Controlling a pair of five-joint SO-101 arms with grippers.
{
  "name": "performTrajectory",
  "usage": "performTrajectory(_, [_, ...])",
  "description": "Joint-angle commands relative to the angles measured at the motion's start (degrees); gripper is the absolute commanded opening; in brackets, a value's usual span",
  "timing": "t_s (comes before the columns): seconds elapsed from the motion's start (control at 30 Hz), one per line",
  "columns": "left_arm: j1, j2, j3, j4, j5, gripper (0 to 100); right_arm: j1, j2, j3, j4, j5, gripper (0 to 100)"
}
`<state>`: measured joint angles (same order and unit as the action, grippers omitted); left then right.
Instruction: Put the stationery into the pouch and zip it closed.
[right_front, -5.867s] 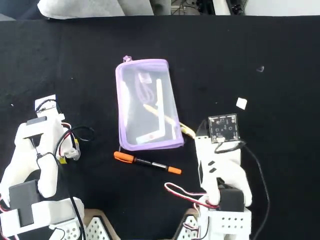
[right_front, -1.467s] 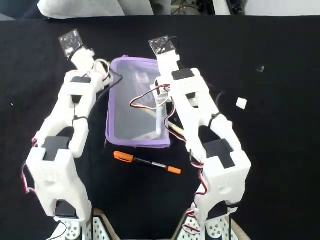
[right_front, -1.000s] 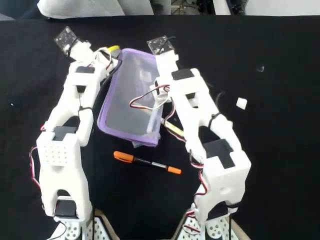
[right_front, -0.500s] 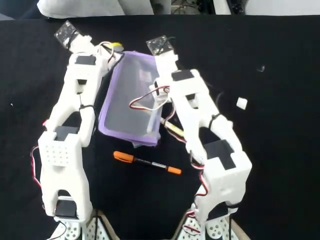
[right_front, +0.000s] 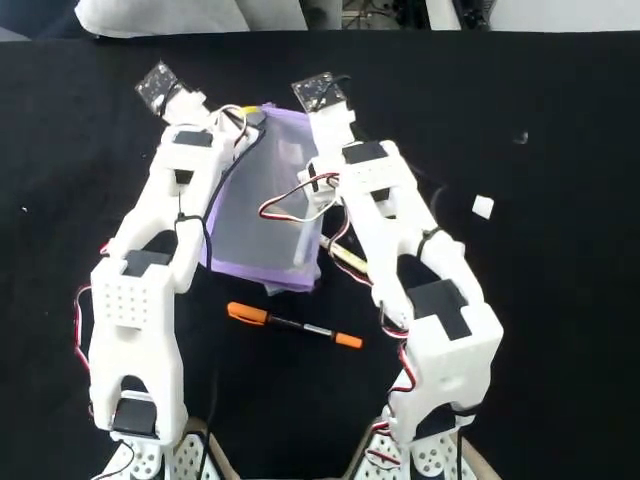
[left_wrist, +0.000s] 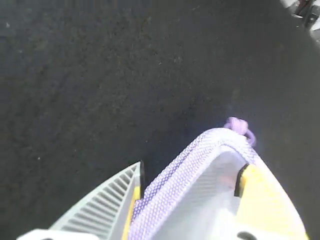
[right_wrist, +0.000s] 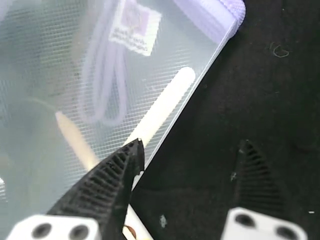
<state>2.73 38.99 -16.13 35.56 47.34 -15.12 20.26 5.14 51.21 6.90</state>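
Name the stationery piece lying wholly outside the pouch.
The orange-ended pen on the black table, apart from the pouch; the white stick lies inside it.

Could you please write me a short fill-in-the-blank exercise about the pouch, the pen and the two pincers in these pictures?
1. The left pincer is open at the edge of the ____ pouch.
2. The right pincer hangs ____ above the pouch's side edge.
3. The pen lying on the table has ____ ends.
Missing words: purple; open; orange.
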Motion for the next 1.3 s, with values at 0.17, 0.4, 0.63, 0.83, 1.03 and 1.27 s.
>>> performTrajectory(0.17, [1.63, 1.14, -4.88, -0.7, 0.0, 32, 0.18, 1.54, 0.92, -0.44, 0.7, 30.3])
performTrajectory(0.4, [1.45, -2.2, -4.79, 2.11, 0.0, 28, 0.18, 1.54, 0.92, -0.53, 0.7, 30.3])
performTrajectory(0.63, [0.84, -5.63, -4.26, 5.01, 0.0, 2, 0.35, 1.54, 0.92, -0.53, 0.7, 30.3])
performTrajectory(0.83, [0.84, -5.63, -4.26, 5.01, 0.0, 3, 0.44, 1.45, 0.84, -0.53, 0.7, 30.2])
performTrajectory(1.03, [0.04, -5.71, -4.88, 5.01, 0.0, 3, 0.62, 0.92, 0.75, -0.09, 0.35, 30.4])
performTrajectory(1.27, [-1.63, -13.27, -2.24, 5.71, -1.14, 3, 2.99, -5.93, 0.75, 3.16, -2.2, 30.5])
